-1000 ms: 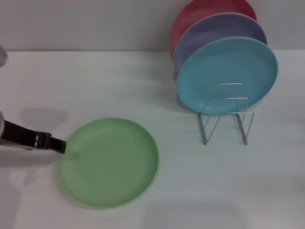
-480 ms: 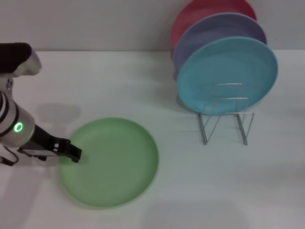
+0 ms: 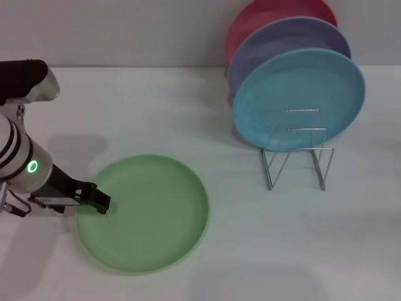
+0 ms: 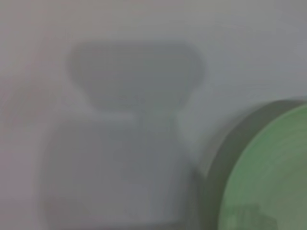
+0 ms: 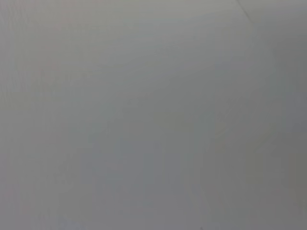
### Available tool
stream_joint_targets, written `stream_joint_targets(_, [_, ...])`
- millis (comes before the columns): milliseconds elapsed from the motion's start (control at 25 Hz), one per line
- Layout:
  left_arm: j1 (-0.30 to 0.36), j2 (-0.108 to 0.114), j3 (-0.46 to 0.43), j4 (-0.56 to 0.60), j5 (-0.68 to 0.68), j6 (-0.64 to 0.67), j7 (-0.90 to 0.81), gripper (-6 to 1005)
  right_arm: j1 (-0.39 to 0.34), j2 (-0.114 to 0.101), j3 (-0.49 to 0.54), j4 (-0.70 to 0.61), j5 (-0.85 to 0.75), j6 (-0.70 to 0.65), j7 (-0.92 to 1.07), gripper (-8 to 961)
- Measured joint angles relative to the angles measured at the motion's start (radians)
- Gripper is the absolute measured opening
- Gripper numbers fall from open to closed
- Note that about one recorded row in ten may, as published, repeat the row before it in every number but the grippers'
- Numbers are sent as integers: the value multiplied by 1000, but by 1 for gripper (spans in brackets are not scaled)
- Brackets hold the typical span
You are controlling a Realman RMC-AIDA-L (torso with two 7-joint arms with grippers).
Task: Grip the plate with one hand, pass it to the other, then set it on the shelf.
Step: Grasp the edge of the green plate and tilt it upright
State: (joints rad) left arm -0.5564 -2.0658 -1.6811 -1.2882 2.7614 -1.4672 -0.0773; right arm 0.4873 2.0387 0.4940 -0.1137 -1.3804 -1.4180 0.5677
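Now the left gripper (image 3: 100,202) meets the green plate (image 3: 147,213) at its nine o'clock rim; whether it has closed cannot be told. A firm rim pinch should precede lifting toward the shelf (image 3: 297,150).

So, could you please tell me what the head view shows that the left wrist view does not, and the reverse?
Only the head view shows the left pincer at the green plate's left rim, plus the wire rack holding the light blue plate, lavender plate and red plate. Only the left wrist view shows a close view of the blurred shadow beside the plate. Both share the green plate and white table.
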Motion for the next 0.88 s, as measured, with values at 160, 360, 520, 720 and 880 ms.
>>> stream_joint_targets(160, [-3, 0, 4, 8, 11, 4, 0, 776, 2, -3, 0, 0, 0, 0, 2, 542])
stream_joint_targets(360, [-9, 0, 22, 21, 29, 6, -1, 774, 2, -5, 0, 0, 0, -1, 7, 543])
stream_joint_targets(520, [-13, -1, 26, 28, 38, 6, 6, 732, -1, -4, 2, 0, 0, -7, 8, 542])
stream_joint_targets(720, [-14, 0, 32, 28, 38, 2, 11, 533, -5, -1, 4, 1, 0, -9, 9, 542])
stream_joint_targets(880, [-14, 1, 42, 29, 38, -1, 12, 373, -7, 1, 5, 3, 0, -10, 11, 543])
